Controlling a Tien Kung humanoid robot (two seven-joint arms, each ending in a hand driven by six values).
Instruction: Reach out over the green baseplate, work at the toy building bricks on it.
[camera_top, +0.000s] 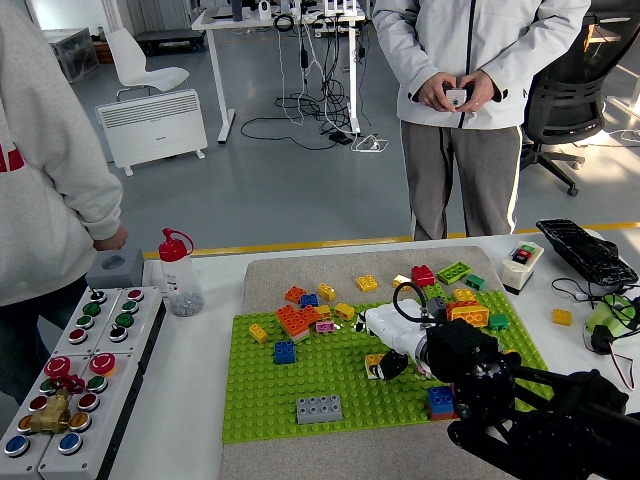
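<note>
The green baseplate (300, 390) lies on a beige mat in the middle of the table. On it sit an orange brick (296, 320), a blue brick (285, 351), a small yellow one (259, 332), a grey brick (318, 408) near the front, and a blue-and-red stack (441, 400). My right hand (385, 352) reaches in from the lower right over the plate's middle. Its white and black fingers (394, 362) curl down onto a small yellow printed brick (373, 367) that rests on the studs. My left arm is out of sight.
Loose bricks lie on the mat behind the plate, among them red (423, 275), green (453, 271) and yellow (367, 283). A button box (75, 370), a grey block (115, 268) and a red-capped bottle (180, 275) stand left. A person's hand (112, 240) hangs at the far left. A second person stands behind.
</note>
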